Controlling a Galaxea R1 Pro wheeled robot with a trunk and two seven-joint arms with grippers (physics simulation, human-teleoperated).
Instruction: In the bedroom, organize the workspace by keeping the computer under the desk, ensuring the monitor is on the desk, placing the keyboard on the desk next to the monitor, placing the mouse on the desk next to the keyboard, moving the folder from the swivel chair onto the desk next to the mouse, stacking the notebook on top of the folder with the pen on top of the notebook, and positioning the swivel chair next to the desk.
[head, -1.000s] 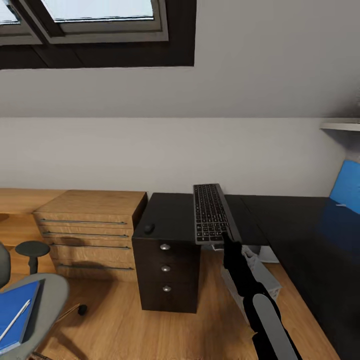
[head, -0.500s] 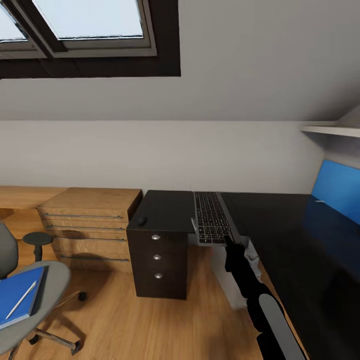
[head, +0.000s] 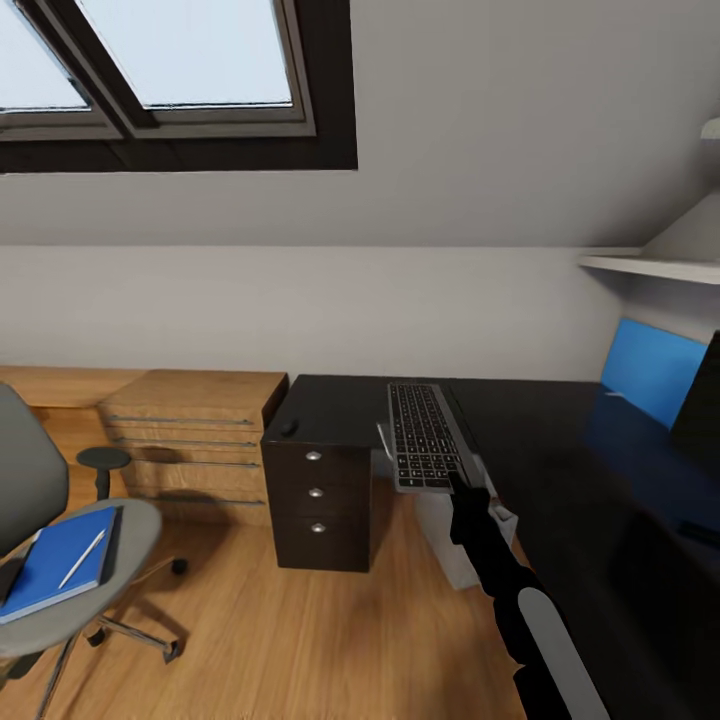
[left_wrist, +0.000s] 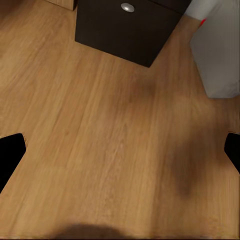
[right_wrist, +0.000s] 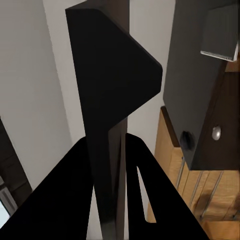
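Keyboard held up over the bench corner

The right gripper (head: 458, 484) has its fingers clamped on the near edge of the keyboard (head: 424, 434), above the black bench (head: 560, 450). The mouse (head: 289, 428) sits on the bench's left end. The folder (head: 58, 562) and pen (head: 82, 558) lie on the swivel chair (head: 125, 530). The left gripper (left_wrist: 120, 150) faces the wood floor (left_wrist: 100, 140), fingers spread wide.

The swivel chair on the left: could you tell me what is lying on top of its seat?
On the swivel chair seat lies the blue folder, with the pen on it. Something dark peeks out at the folder's edge; what it is stays unclear.
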